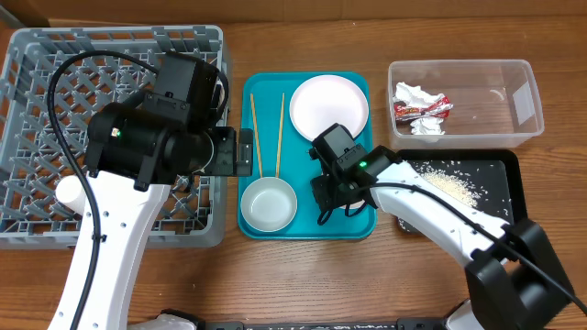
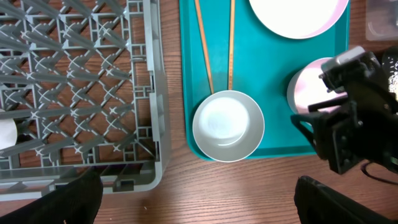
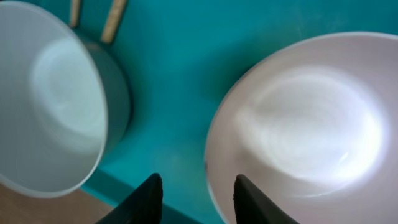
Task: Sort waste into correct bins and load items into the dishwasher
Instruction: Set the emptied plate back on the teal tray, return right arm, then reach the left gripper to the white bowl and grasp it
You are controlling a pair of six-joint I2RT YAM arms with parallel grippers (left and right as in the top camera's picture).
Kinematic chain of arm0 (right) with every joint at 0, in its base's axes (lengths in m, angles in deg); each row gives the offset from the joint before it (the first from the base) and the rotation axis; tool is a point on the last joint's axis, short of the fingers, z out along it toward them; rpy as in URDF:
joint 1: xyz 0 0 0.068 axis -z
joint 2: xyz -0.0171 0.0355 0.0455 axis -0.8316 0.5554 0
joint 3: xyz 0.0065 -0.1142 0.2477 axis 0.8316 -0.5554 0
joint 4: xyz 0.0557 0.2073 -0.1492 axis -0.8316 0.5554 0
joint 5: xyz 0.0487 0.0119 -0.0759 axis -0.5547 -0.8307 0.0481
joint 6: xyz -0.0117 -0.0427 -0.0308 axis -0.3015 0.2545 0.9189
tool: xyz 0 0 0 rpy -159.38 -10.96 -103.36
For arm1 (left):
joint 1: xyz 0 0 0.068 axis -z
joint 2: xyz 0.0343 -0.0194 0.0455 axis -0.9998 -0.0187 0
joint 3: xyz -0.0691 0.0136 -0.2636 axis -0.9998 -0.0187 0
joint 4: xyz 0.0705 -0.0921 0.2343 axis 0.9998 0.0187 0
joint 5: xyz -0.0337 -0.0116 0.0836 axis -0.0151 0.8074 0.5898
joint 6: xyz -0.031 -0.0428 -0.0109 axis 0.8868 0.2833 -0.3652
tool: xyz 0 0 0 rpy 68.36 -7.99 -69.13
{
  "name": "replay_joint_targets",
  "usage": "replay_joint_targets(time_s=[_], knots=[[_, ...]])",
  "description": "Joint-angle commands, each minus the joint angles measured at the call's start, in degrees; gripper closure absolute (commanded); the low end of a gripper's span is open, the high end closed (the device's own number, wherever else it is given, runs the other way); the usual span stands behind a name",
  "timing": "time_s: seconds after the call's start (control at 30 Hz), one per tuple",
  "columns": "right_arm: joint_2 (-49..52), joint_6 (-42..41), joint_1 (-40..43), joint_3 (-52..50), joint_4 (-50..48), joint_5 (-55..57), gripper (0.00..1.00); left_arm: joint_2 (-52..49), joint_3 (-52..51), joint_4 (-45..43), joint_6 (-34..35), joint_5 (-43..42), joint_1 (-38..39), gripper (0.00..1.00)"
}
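A white plate (image 3: pixel 305 124) lies on the teal tray (image 3: pixel 174 74), and my right gripper (image 3: pixel 200 200) stands open astride its near rim, one finger over the plate and one over the tray. From overhead, the right gripper (image 1: pixel 328 194) covers this plate. Left of it sits the round bowl (image 1: pixel 269 203); behind are two chopsticks (image 1: pixel 268 133) and a second plate (image 1: pixel 328 105). My left gripper (image 2: pixel 199 211) is wide open and empty over bare wood between tray and dishwasher rack (image 1: pixel 37 82). A white cup (image 1: pixel 69 192) stands in the rack.
The clear tub (image 1: pixel 514 78) at the back right holds the red-and-silver wrapper (image 1: pixel 424 107) and white tissue (image 1: pixel 426 126). The black tray (image 1: pixel 495 179) beside the right arm carries scattered rice (image 1: pixel 454 186). The left arm's body hangs over the rack's right side.
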Motion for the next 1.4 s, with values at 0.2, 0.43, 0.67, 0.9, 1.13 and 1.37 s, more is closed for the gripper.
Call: replay_joint_targets(time_s=[0.2,0.43,0.67,0.9,1.13,1.37], knots=[[-29.33,-3.06,-0.37,5.81,2.23,-1.36,0.0,0.39,0.96,-0.09,0.59,0.37,0.0,0.0],[-44.92,1.77,0.37,5.81,11.63,14.45,0.0,0.39,0.96,-0.09,0.59,0.37,0.0,0.0],[-56.08,1.77,5.25,2.8,13.4,29.53,0.0,0.39,0.96,-0.09,0.59,0.37,0.0,0.0],[-70.66,1.73,28.61,-18.18,-5.7,21.66,0.0,0.39,0.96,-0.07,0.59,0.35,0.0,0.0],[-88.94,1.29,36.81,-43.43,-19.82,21.53,0.0,0.39,0.96,-0.09,0.59,0.37,0.0,0.0],[-96.74,1.27,40.3,-60.02,-34.27,21.51,0.0,0.39,0.96,-0.09,0.59,0.37,0.0,0.0]])
